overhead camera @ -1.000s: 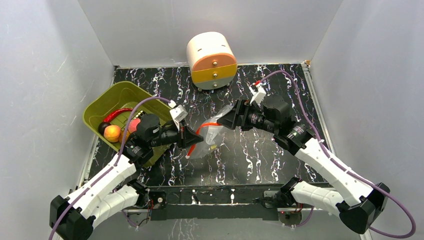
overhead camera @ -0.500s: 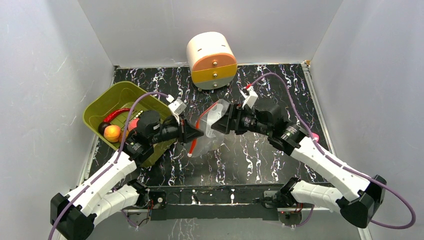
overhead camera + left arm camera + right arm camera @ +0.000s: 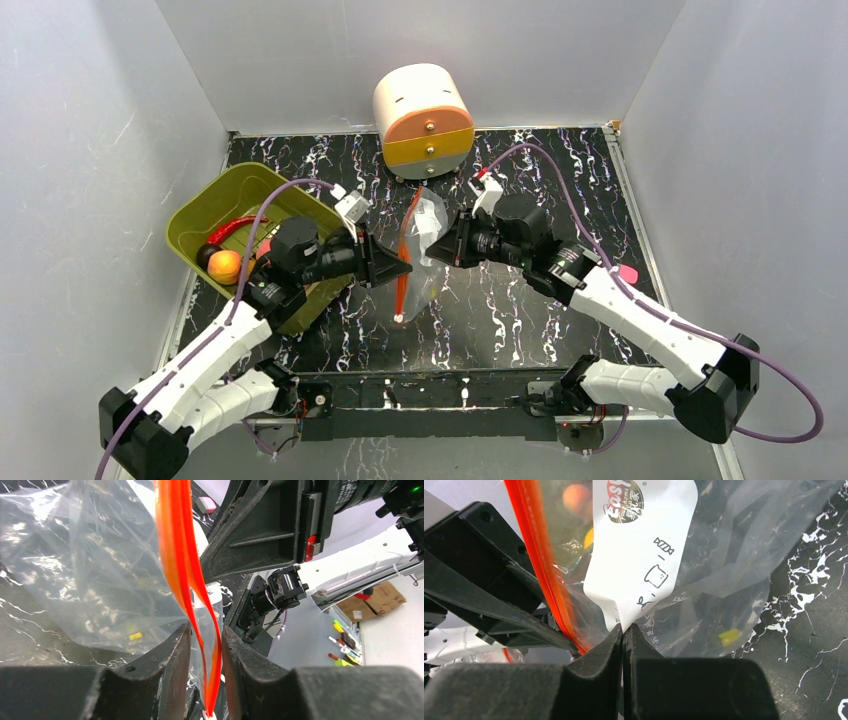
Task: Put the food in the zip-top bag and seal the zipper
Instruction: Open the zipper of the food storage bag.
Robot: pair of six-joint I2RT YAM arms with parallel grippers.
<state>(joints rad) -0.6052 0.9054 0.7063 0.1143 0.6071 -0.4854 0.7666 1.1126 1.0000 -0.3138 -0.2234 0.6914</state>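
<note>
Locate the clear, crinkly plastic zip-top bag raised off the black marbled bench, at mid-bench between the two arms. Find the right tool closed flat on the bag's film, just below the white printed label. Find the left tool slightly open, straddling the thin red-orange zipper strip without clamping it (narrow gaps visible on either side of the strip).

Read the zipper's long axis as running from the far side of the bench toward the arm bases, crosswise to the left tool's fingers, lower end hanging just past them. Treat the left arm as the nearer one to the strip. Place the right tool just beside it, on the film side.

Note the food (orange-yellow round fruit, red piece, dark ball) lying in the olive-green slotted plastic basket, well to the left of the bag. Judge loading as not done, apart from one small yellow speck seen through the film (identity unclear). Expect any slide along the strip to depend on the right tool's hold on the film.
</note>
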